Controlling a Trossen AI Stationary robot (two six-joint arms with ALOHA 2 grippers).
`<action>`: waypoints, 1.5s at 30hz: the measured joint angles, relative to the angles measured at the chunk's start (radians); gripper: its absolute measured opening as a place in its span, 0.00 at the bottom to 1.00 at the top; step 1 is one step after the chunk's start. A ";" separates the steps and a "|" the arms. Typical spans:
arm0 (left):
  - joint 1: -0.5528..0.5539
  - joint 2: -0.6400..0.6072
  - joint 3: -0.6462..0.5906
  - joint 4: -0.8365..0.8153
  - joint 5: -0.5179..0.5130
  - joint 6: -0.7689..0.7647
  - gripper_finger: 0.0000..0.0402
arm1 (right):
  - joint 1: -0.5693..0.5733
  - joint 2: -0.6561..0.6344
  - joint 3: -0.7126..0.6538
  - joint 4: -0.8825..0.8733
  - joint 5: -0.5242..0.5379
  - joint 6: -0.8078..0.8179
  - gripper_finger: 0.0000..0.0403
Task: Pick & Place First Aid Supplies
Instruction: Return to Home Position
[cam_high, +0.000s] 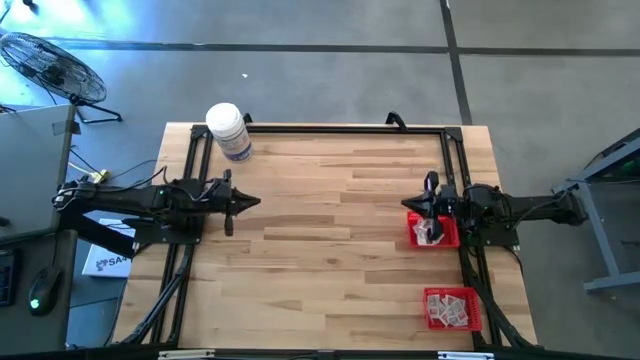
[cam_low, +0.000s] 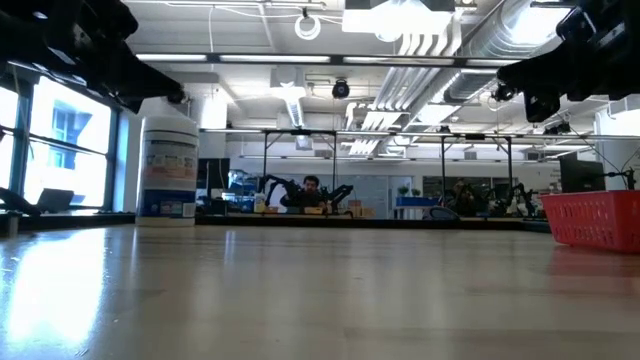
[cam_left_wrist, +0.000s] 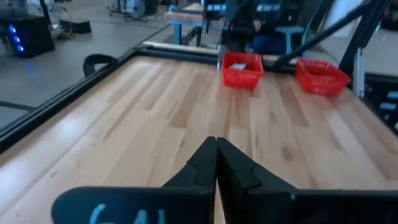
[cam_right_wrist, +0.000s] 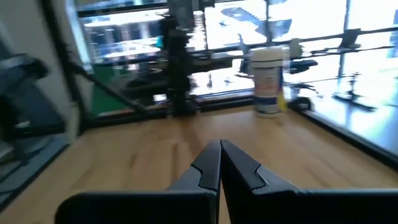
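Meanwhile left tool (cam_left_wrist: 216, 148) and right tool (cam_right_wrist: 220, 149) sit closed, packets (cam_high: 450, 308) inside both red baskets (cam_high: 428, 318).

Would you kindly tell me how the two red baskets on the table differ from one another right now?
In the high view, the top red basket lies partly under the right end effector; the bottom red basket stands uncovered near the table edge. The bottom red basket shows packets across its floor; the top red basket shows fewer. Both are red mesh and stand along the table's right side.
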 joint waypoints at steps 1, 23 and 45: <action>0.000 -0.012 0.000 -0.001 0.003 -0.007 0.00 | 0.000 0.000 0.000 -0.001 0.036 -0.003 0.00; 0.000 -0.354 -0.003 -0.238 -0.022 -0.015 0.00 | 0.000 0.002 0.000 -0.001 0.145 -0.054 0.00; 0.000 -0.302 -0.193 0.012 0.119 -0.128 0.00 | 0.000 0.006 0.000 -0.007 0.147 -0.054 0.02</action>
